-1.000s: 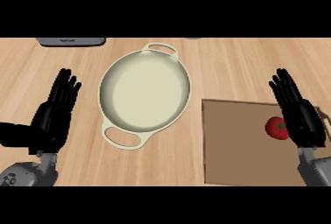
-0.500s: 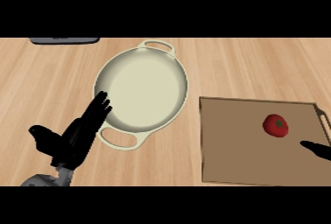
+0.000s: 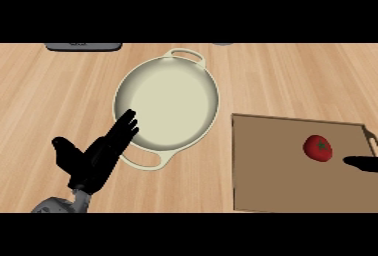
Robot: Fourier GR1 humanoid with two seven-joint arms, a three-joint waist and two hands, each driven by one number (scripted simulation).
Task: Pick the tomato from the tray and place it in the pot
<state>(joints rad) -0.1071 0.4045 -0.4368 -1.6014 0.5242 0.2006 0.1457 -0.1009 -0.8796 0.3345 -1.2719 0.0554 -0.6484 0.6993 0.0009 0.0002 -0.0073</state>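
Cream-coloured enamel forms the oval, two-handled pot (image 3: pixel 167 103), which lies on the light wooden counter (image 3: pixel 295 75) just ahead of the left hand (image 3: pixel 96 159). That black hand enters from the lower left on a grey forearm, palm turned inward, fingers straight and close together, thumb held apart to its outer side. It holds nothing. Its fingertips overlap the near-left rim of the pot in the head view; whether they touch the rim or hover above it cannot be told. The pot's near loop handle sits just to the right of this hand's palm.

Well to the right of the left hand lies the flat brown rectangular tray (image 3: pixel 273 170). The small round red tomato (image 3: pixel 318 148) rests on the tray's far-right part, apart from the pot.

Only a dark tip of the right hand (image 3: pixel 363 163) shows at the right edge, over the tray, just to the right of the tomato and not touching it. Its state cannot be told.

Beyond the left hand, at the far edge, lies a dark grey flat object (image 3: pixel 83 46).
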